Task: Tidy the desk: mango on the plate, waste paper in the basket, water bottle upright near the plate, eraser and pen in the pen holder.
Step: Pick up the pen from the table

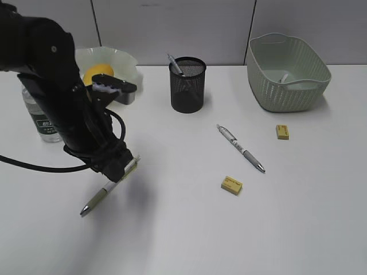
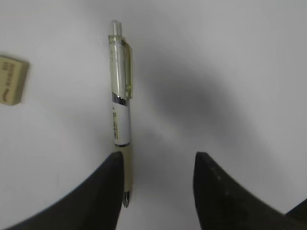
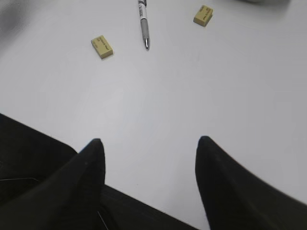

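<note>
My left gripper (image 1: 123, 166) (image 2: 158, 160) is open low over the desk (image 1: 183, 240). A pale pen (image 1: 107, 191) (image 2: 121, 105) lies at a slant on the desk below the fingers. A grey pen (image 1: 241, 148) (image 3: 143, 26) and two yellow erasers (image 1: 231, 185) (image 1: 282, 132) lie mid-right. The pen holder (image 1: 187, 84) holds one pen. The mango (image 1: 98, 73) sits on the plate (image 1: 125, 60). The water bottle (image 1: 43, 117) stands upright left of it. A white scrap, perhaps the waste paper (image 1: 283, 77), lies in the basket (image 1: 288, 86). My right gripper (image 3: 148, 143) is open and empty.
The left arm's black body and cable cover the space between the bottle and the plate. The erasers also show in the right wrist view (image 3: 102, 46) (image 3: 203, 15), and one at the left edge of the left wrist view (image 2: 12, 79).
</note>
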Tool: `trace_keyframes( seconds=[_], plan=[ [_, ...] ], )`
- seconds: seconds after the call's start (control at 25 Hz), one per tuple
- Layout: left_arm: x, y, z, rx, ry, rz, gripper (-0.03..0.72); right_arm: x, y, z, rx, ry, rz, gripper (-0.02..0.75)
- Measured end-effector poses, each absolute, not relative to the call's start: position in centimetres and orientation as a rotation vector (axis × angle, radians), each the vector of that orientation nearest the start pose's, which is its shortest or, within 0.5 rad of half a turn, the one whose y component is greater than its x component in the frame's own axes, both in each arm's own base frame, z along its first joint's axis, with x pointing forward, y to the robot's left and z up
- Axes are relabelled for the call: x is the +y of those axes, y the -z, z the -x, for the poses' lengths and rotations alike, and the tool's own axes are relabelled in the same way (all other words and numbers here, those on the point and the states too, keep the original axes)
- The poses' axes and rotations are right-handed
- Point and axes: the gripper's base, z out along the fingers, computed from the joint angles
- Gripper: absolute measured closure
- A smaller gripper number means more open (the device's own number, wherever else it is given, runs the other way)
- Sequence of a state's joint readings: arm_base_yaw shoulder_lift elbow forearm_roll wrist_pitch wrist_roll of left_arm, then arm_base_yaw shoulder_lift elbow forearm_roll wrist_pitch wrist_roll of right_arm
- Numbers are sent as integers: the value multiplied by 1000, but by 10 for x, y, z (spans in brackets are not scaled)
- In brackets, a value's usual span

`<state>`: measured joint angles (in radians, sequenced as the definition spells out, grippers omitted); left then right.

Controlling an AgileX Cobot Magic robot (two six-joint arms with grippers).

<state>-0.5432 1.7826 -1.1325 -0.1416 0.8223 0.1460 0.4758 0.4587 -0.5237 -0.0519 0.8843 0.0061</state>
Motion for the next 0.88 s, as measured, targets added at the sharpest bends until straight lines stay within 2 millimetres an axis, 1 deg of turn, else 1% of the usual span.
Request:
trace_keyframes(
  seconds=[0.12, 0.28, 0.44, 0.68, 0.88],
  plan=[
    [-184, -167, -290, 2881, 163, -928, 323, 32, -282, -69, 2241, -185, 553, 260],
    [-185, -149, -296, 2893, 117, -958, 323, 32, -282, -69, 2241, -185, 553, 260],
    [-187, -139, -301, 2886, 111, -952, 315, 32, -282, -69, 2241, -185, 553, 260],
    [-190, -130, -316, 2892, 108, -930, 312, 32, -282, -69, 2241, -185, 553, 260],
    [-189, -119, -325, 2938, 95, -925, 312, 32, -282, -69, 2241, -185, 553, 260]
  ],
)
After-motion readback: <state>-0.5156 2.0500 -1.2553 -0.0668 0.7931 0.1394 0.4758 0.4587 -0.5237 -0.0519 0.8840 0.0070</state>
